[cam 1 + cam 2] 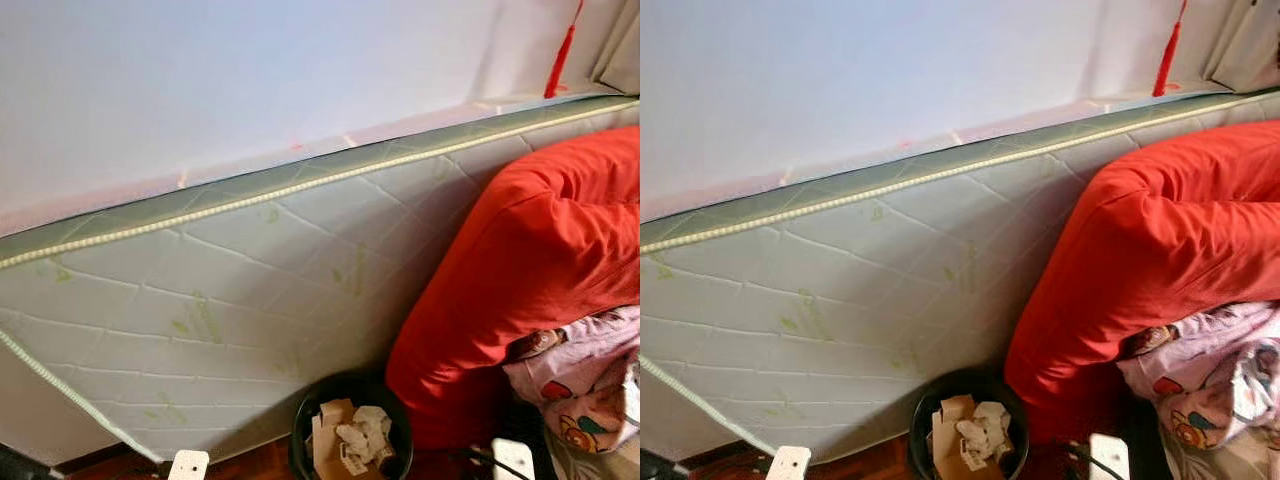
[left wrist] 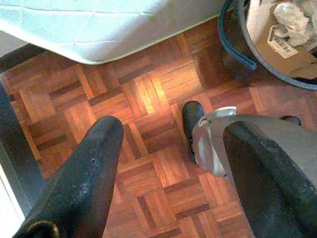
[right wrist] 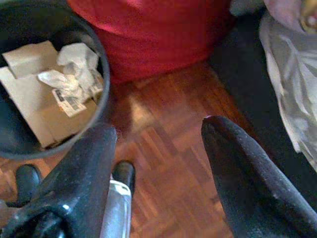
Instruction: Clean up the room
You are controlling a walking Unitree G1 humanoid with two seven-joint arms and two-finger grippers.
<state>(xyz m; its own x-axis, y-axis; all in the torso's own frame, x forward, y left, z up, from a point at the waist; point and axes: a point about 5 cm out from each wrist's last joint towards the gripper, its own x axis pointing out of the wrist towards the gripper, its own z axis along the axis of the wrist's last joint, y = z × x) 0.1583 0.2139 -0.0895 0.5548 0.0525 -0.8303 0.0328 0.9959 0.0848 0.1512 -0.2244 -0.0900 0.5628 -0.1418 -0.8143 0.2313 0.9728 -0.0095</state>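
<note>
Both pincers are hanging low over the parquet floor [image 2: 148,99] with their fingers spread apart and nothing between them. Ahead of the left gripper [image 2: 168,163] and off to one side, the black bin [image 1: 350,425] is standing against the mattress [image 1: 230,300] that leans on the wall; from the right gripper [image 3: 158,163] it is sitting just ahead, beside the red cushion [image 1: 530,270]. Cardboard pieces [image 3: 34,104] and crumpled paper [image 3: 74,74] are filling the bin. These look light; the card is probably stiff enough to pinch by an edge, while the paper would likely crush and is better taken around its bulk. The patterned cloth [image 1: 590,380] is lying beyond the right gripper's far finger, soft and limp, so gathering a fold should serve best.
</note>
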